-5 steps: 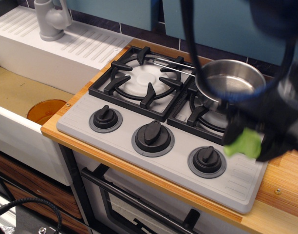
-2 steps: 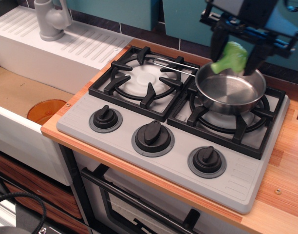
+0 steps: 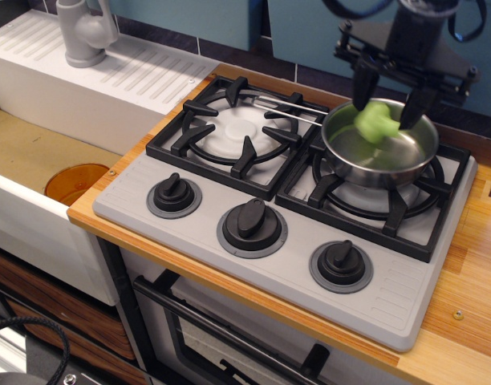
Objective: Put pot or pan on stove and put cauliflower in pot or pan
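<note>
The shiny steel pan (image 3: 379, 172) stands on the right burner grate of the grey stove (image 3: 202, 237), its wire handle pointing left over the gap between the burners. The light green cauliflower (image 3: 374, 122) is inside the pan's rim, slightly blurred, just below the fingertips. My gripper (image 3: 387, 112) hangs straight above the pan with its two black fingers spread. The floret lies close to the left finger, and a gap shows between it and the right finger, so the jaws look open and no longer clamp it.
The left burner grate (image 3: 229, 128) is bare. Three black knobs (image 3: 252, 220) line the stove's front. A white sink unit with a grey tap (image 3: 83, 32) is at the left, and an orange disc (image 3: 75, 183) lies in the basin. Wooden counter (image 3: 470, 297) lies to the right.
The gripper carried the cauliflower from the stove's front right corner up over the pan, then lowered. The floret has dropped below the fingertips into the pan.
</note>
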